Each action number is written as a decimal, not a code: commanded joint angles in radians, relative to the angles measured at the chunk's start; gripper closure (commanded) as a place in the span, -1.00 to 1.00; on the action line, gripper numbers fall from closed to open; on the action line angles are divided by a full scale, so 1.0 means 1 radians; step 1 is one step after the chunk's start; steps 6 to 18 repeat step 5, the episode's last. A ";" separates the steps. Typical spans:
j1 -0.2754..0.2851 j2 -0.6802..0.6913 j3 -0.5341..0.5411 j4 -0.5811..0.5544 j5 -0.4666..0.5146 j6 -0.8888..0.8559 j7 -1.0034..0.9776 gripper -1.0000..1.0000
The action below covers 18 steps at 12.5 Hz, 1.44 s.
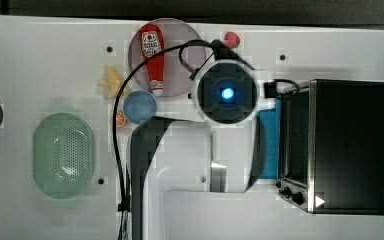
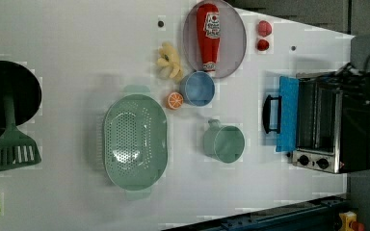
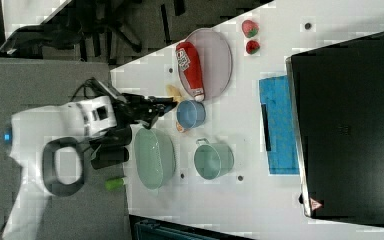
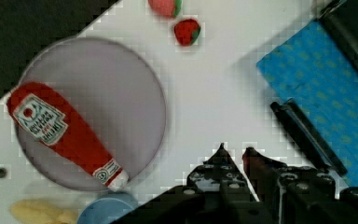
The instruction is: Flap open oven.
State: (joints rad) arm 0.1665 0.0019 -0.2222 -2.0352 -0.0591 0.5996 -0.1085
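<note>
One white table (image 2: 77,57) bears the oven (image 2: 339,127); dark floor, apparently, beyond.

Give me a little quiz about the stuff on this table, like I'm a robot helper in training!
1. True or false: the oven has its door shut.
2. What lies on the plate? A) a ketchup bottle B) a spoon C) an egg
3. Fill in: there are ___ strawberries on the table beside the plate.

Key: 1 false, the door lies flapped open. 2 A. 3 two.
</note>
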 commanded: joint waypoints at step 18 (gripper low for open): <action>-0.002 -0.162 -0.006 0.063 0.017 -0.314 0.158 0.65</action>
